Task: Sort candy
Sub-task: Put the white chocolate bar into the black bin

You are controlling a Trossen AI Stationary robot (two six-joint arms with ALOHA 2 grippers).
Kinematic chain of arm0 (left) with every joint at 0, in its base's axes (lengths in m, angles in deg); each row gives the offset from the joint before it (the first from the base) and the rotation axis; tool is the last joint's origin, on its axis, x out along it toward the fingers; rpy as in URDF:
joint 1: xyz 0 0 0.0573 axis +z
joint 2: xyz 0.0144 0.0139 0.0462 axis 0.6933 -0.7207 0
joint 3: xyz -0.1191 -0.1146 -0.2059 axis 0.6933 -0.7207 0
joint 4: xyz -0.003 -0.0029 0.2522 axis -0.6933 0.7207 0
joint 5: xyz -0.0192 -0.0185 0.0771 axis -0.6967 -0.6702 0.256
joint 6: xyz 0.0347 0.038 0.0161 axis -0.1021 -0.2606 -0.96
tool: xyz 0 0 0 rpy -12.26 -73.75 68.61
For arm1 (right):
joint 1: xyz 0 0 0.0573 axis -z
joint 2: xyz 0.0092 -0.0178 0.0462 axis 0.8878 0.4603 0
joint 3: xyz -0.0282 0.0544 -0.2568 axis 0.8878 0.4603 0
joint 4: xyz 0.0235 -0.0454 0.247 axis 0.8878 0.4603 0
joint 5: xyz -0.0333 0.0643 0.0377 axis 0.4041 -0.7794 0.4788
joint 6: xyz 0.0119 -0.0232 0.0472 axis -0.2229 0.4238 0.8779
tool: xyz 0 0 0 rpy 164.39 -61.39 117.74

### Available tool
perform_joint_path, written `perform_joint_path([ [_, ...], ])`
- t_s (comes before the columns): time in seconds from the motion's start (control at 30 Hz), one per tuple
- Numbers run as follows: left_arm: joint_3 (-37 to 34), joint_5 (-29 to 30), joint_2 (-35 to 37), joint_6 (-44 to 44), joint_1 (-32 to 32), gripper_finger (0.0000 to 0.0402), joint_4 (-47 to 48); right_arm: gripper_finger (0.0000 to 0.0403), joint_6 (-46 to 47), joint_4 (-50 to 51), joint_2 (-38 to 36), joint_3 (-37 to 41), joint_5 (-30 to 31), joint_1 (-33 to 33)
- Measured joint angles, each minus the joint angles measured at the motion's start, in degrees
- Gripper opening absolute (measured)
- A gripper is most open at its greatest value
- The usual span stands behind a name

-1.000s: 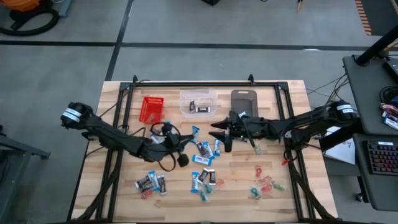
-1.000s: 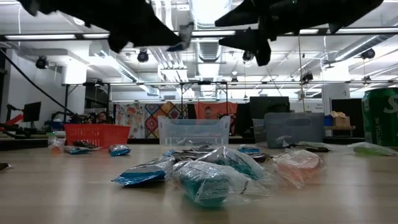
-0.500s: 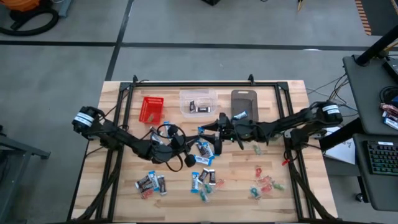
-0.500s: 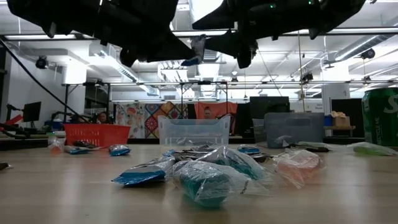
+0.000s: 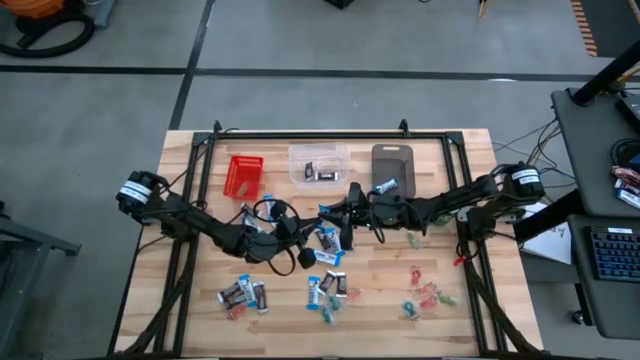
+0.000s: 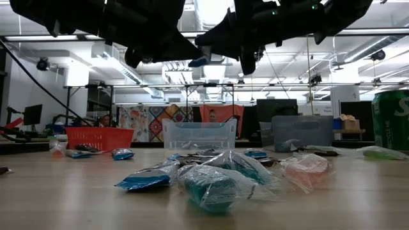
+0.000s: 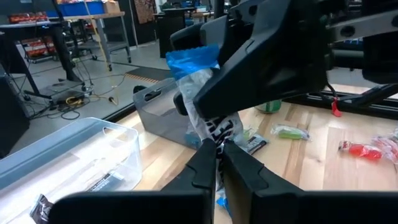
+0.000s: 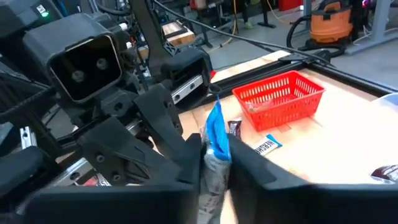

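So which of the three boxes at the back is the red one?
The red bin is the one on the left end of the row, with mesh sides. Next to it sits the clear bin, then the grey bin on the right.

Bright, even light fills the room, falling from long ceiling strips (image 6: 211, 33) that glare white straight above the clear bin (image 6: 199, 135) in the low view. Beneath those strips both arms turn to black silhouettes. The nearest candy (image 6: 214, 185) sits soft and out of focus in front of that bin. Shadows on the wooden table (image 5: 190, 310) are faint and short. Wrist views blur up close.
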Motion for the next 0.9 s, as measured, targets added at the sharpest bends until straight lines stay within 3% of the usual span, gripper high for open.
perform_joint_path([
  [0.23, -0.07, -0.08, 0.56, 0.31, -0.01, 0.0063, 1.78, 0.0026, 0.19, 2.23, -1.03, 0.02, 0.06, 0.16],
  [0.37, -0.09, -0.1, 3.6, 3.08, -0.09, 0.0104, 7.74, 0.0025, 0.15, 10.46, -5.66, 0.02, 0.3, 2.19],
  [0.43, -0.09, -0.87, 5.71, 4.76, -0.12, 0.0117, 13.3, 0.0024, 0.13, 18.08, -9.15, 0.02, 3.26, 4.0],
  [0.53, -0.09, -4.91, 9.28, 7.98, -0.07, 0.0128, 22.01, 0.0024, 1.61, 34.69, -14.28, -0.49, 13.0, 6.98],
  [0.63, -0.09, -6.95, 12.49, 12.81, -0.11, 0.013, 29.75, 0.0024, 11.51, 55.74, -17.61, -1.87, 22.56, 10.62],
  [0.77, -0.09, -7.58, 15.85, 18.3, -0.09, 0.013, 37.15, 0.0024, 27.0, 76.0, -18.77, -2.08, 23.8, 14.86],
  [0.9, -0.11, -7.6, 17.33, 19.16, -0.09, 0.013, 39.36, 0.0042, 28.98, 79.05, -18.23, -1.25, 24.29, 16.0],
])
